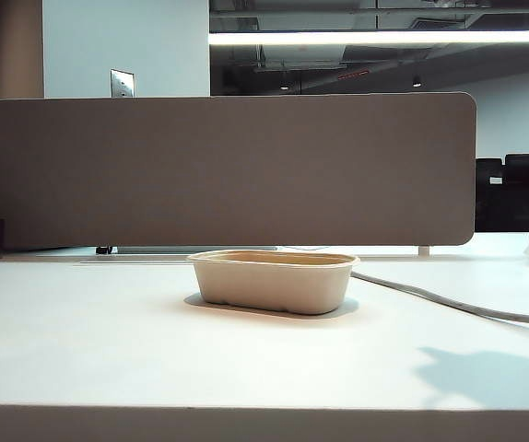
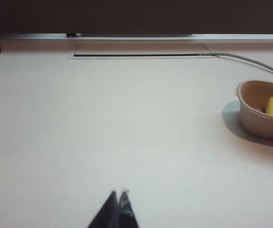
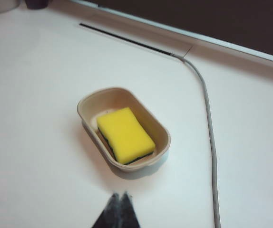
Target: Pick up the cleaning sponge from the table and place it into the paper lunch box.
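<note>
Right wrist view: the cleaning sponge lies flat, yellow face up, inside the paper lunch box, mid-table beside the grey cable. Foam of this kind is probably light and compressible, best pinched across its long sides. Right gripper, closed and empty, hovers above the near table edge, apart from the box. Left gripper, likewise closed on nothing, hangs over bare table, well apart.

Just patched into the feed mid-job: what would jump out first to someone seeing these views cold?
The bright yellow cleaning sponge lying flat, yellow side up, inside the beige paper lunch box mid-table, with a grey cable curving past it. Both grippers are shut and apart from the box: the right gripper above the table near it, the left gripper over bare white table.
</note>
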